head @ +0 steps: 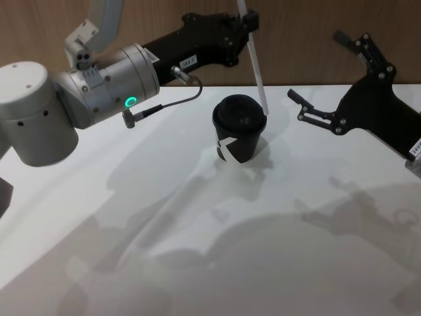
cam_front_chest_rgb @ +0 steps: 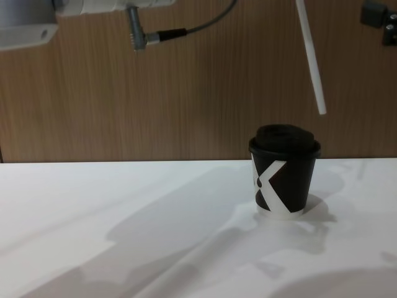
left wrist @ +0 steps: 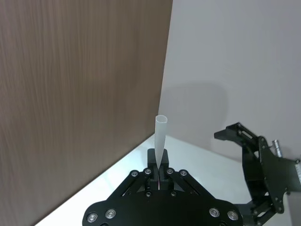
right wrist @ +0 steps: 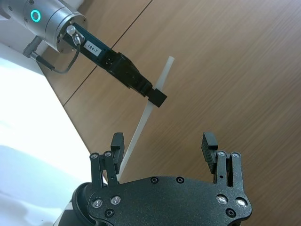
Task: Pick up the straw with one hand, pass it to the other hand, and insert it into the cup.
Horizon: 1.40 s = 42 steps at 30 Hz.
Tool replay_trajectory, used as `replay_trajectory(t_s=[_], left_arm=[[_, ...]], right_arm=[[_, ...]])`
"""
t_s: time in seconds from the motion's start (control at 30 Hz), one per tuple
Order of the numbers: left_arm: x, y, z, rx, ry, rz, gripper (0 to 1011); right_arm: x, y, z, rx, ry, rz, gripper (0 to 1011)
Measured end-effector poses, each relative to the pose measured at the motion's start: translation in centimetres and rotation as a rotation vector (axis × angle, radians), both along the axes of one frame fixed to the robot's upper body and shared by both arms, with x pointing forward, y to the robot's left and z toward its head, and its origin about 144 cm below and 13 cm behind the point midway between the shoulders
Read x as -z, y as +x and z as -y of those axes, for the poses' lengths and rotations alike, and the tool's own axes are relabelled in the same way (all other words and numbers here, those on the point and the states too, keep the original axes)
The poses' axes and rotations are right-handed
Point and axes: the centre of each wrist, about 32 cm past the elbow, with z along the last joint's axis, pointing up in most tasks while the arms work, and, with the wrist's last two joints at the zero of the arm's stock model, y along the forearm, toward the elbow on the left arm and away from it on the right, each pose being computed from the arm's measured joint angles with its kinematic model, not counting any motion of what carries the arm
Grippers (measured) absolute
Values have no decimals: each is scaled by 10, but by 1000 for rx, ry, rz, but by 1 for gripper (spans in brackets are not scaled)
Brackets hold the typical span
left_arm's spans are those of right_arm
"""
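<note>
Left claw clamped on straw, tilted near-upright; lower tip hung above cup lid's right edge; right claw spread apart nearby.

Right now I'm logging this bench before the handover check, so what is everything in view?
straw: one, white, tilted in the air, upper part in the left tool, lower end above the right edge of the cup, not inside.
cup: one, black with white mark, lidded, upright on the table.
table: one, white, under the cup.
cable: one, grey, metal plug, hanging from the left arm.
wall: one, brown wood, behind the table.
left tool: one, black, shut on the straw, above the cup.
right tool: one, black, open, raised right of the cup.
</note>
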Motion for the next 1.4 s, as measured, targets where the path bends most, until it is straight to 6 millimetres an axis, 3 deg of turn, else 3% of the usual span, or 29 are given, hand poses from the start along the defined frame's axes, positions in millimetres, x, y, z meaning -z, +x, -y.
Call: replay_trajectory(t_s=[0.63, 1.4], left_arm=[[-12, 0, 11, -34, 161, 60, 12], [-13, 2, 13, -54, 216, 88, 13]], right_arm=[[0, 0, 0, 0, 0, 0, 1001], [0, 0, 0, 0, 0, 0, 1001]])
